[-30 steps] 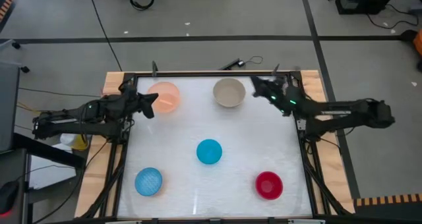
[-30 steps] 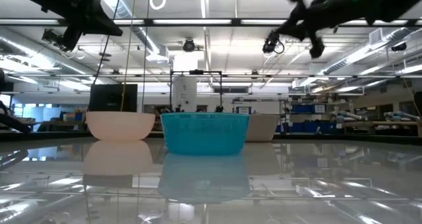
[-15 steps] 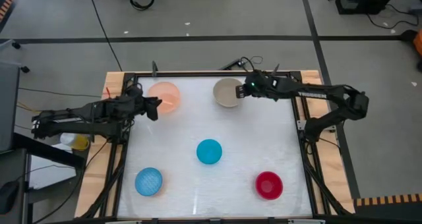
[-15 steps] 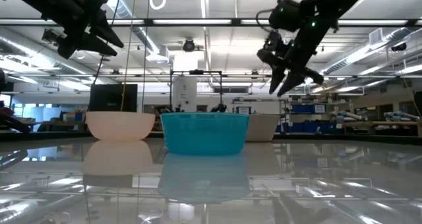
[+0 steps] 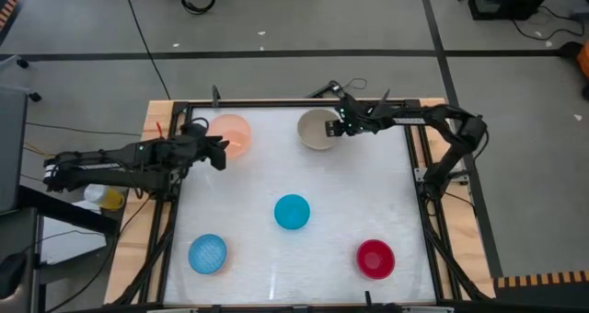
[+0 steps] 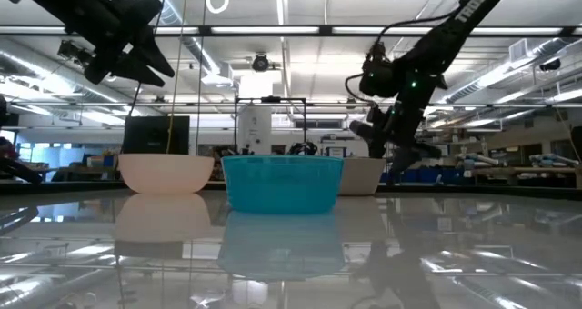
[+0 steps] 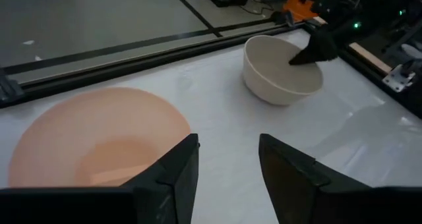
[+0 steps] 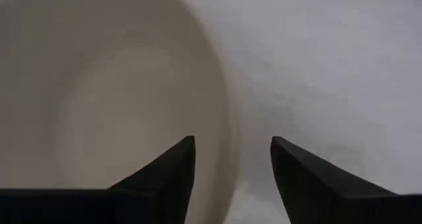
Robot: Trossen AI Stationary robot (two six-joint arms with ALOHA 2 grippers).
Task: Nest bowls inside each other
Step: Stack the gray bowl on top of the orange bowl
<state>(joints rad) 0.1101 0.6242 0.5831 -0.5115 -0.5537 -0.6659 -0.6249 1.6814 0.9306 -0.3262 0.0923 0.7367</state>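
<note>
Five bowls sit upright on their bases on the white table: pink (image 5: 230,134) and beige (image 5: 317,131) at the far edge, cyan (image 5: 292,212) in the middle, textured blue (image 5: 207,253) near left, red (image 5: 375,258) near right. My left gripper (image 7: 227,161) is open and hovers above the table at the pink bowl's near left edge. My right gripper (image 8: 232,151) is open and tipped downward over the beige bowl's right rim (image 8: 227,118). One of its fingers is over the hollow and the other outside, their tips just below the rim in the low view.
A dark frame (image 5: 276,104) edges the table on all sides. Free white surface lies between the far bowls and the cyan one, and between the two near bowls. The room's floor and cables lie beyond the far edge.
My right gripper has moved mostly down to the beige bowl. It has tipped from near level to pointing steeply down, and it has opened. My left gripper has opened beside the pink bowl. No bowl has moved.
</note>
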